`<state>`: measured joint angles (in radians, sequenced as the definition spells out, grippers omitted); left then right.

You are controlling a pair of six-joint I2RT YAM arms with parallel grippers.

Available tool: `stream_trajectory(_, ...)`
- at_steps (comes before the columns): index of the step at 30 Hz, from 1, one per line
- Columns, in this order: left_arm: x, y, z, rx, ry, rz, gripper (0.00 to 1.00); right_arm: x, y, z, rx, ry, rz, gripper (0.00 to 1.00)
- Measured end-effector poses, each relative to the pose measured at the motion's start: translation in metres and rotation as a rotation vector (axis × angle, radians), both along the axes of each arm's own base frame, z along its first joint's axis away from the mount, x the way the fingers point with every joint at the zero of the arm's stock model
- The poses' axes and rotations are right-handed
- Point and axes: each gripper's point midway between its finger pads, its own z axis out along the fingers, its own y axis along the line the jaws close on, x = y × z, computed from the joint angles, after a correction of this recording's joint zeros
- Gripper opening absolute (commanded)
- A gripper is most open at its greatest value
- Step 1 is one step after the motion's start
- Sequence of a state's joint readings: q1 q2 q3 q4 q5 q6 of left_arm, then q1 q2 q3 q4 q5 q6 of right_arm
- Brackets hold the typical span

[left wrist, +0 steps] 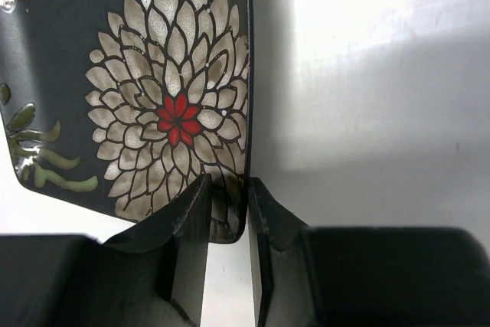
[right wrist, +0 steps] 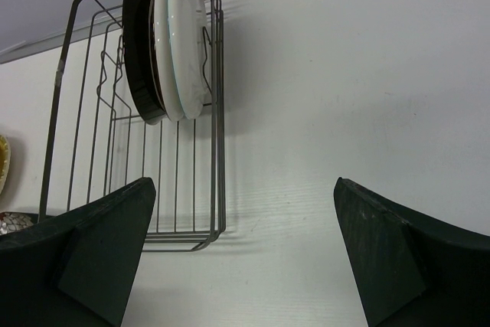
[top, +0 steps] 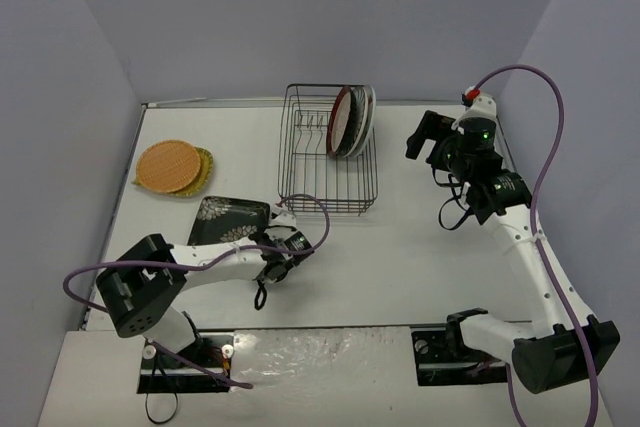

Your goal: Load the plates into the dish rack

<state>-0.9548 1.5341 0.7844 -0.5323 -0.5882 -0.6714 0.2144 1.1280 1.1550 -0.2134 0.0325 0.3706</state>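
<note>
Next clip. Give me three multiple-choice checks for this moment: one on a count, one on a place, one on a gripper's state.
1. How many plates stand in the dish rack?
A one
B four
C five

2. Where is the orange plate?
A lying on the yellow-green plate
B in the dish rack
C leaning on the dish rack's outside

3. What is the left gripper doing?
A open above the dish rack
B out of view
C shut on the dark square plate

Answers:
1 B: four plates stand on edge at the rack's right end.
2 A: the yellow-green rim shows from under the orange plate, left of the rack.
3 C: the left wrist view shows a finger on each side of that plate's rim.
</note>
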Motion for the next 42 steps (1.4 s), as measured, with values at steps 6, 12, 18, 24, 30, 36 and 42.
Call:
stream_trajectory(6, -0.022, -0.001, -0.003, 0.032, -0.018, 0.008, 0.35, -0.001, -0.001, -0.008, -0.001, 0.017, 0.000, 1.00)
stream_trajectory(12, -0.022, 0.002, 0.000, 0.065, -0.050, 0.051, 0.49, -0.001, 0.000, -0.010, 0.003, 0.023, 0.005, 1.00)
stream_trajectory(18, -0.014, -0.010, 0.004, 0.049, -0.060, 0.081, 0.51, -0.001, 0.001, -0.010, 0.004, 0.025, 0.007, 1.00)
stream_trajectory(24, 0.006, -0.009, 0.004, 0.057, -0.074, 0.130, 0.51, -0.001, 0.001, -0.011, 0.004, 0.026, 0.008, 1.00)
stream_trajectory(30, 0.022, 0.003, 0.004, 0.073, -0.083, 0.171, 0.51, -0.002, 0.001, -0.014, 0.002, 0.033, 0.007, 1.00)
stream_trajectory(36, 0.033, 0.006, 0.004, 0.099, -0.091, 0.160, 0.50, -0.002, 0.000, -0.015, 0.002, 0.034, 0.006, 1.00)
stream_trajectory(42, 0.038, 0.006, 0.002, 0.122, -0.101, 0.140, 0.45, -0.001, -0.002, -0.015, 0.002, 0.034, 0.000, 1.00)
